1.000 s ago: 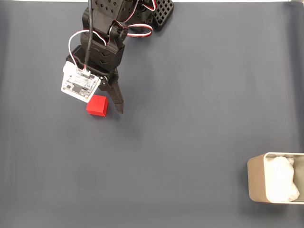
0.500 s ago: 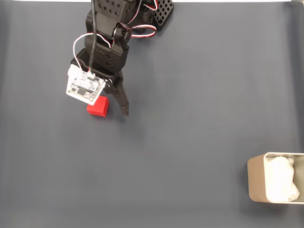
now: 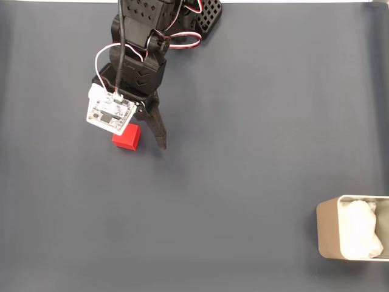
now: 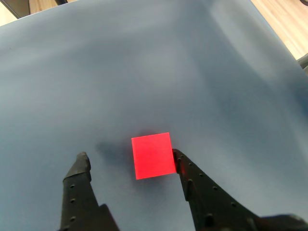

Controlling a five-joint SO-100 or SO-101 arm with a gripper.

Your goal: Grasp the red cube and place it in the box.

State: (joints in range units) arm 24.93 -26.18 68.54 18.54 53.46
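Spread wide, the pincer [image 4: 130,156] is straddling the red cube [image 4: 153,155], gripping nothing; in the wrist view the right-hand finger [image 4: 192,180] is touching the cube's side while the left one is standing apart. In the fixed view the box [image 3: 328,234] is sitting well away, toward the lower right corner of the grey mat [image 3: 243,152].
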